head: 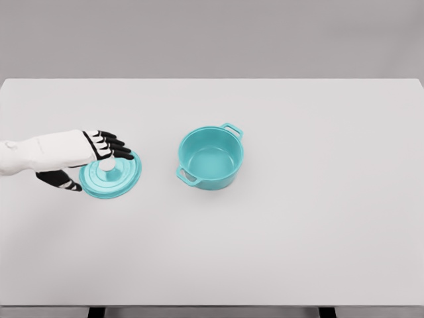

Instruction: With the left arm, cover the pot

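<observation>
A teal lid (111,176) is seen on a white table (298,252), with the robot's left hand (93,151) set over its far-left edge. The arm enters from the picture's left; the dark-tipped fingers (114,144) are held side by side and extended over the lid's pale knob (107,165), while the thumb (59,180) is shown below and to the left of the rim. Whether the knob is actually gripped cannot be told from this view; no finger is clearly seen wrapped round it, and the lid appears to lie flat on the table.

The matching teal pot (211,158), with two side handles, is seen upright and uncovered to the right of the lid, near it but not touching. Its interior is seen empty. The right arm is not in view.

The step in hand is judged to be the grasp of the lid, with the covering itself not yet begun. The next move would call for the fingers to be closed firmly on the knob, the lid to be lifted clear of the table, carried rightward over the pot's rim, centred and lowered level, so that the pot is not nudged aside by a tilted edge.
</observation>
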